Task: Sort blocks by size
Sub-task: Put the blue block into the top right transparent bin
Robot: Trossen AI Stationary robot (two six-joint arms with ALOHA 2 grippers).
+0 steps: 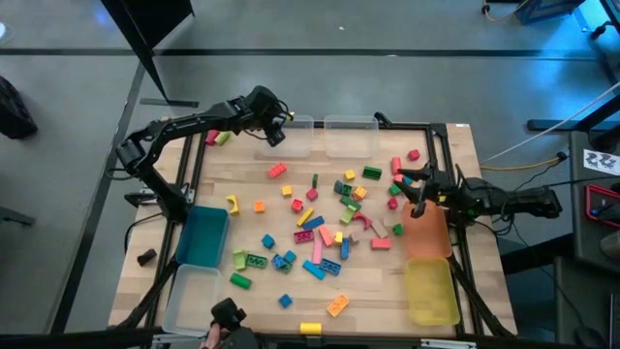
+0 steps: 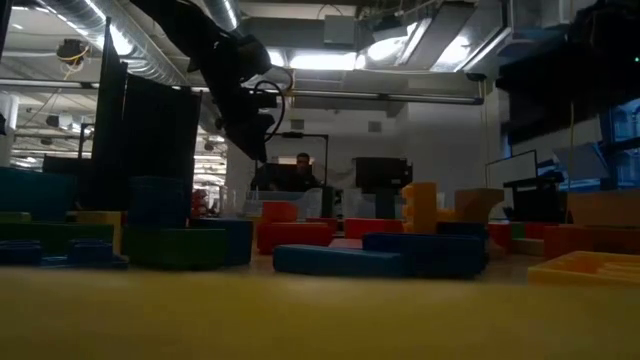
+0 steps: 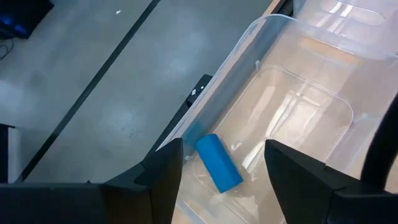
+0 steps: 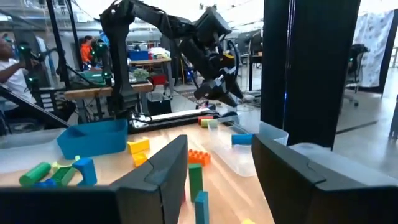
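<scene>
My left gripper [image 1: 278,136] [image 3: 222,148] hangs open at the table's far edge, over a clear bin [image 1: 296,142] [image 3: 292,106]. A blue block [image 3: 218,163] [image 4: 242,140] lies on its side on that bin's floor, below the fingers and apart from them. Many coloured blocks [image 1: 327,221] lie scattered over the middle of the wooden table. My right gripper [image 1: 415,194] [image 4: 217,163] stands open at the table's right side, pointing level toward the left, with nothing between its fingers.
A second clear bin [image 1: 351,136] stands beside the first at the far edge. A blue bin [image 1: 201,237] and a clear bin [image 1: 189,296] stand at the left. An orange bin [image 1: 426,237] and a yellow bin [image 1: 431,291] stand at the right. People sit at desks beyond the table.
</scene>
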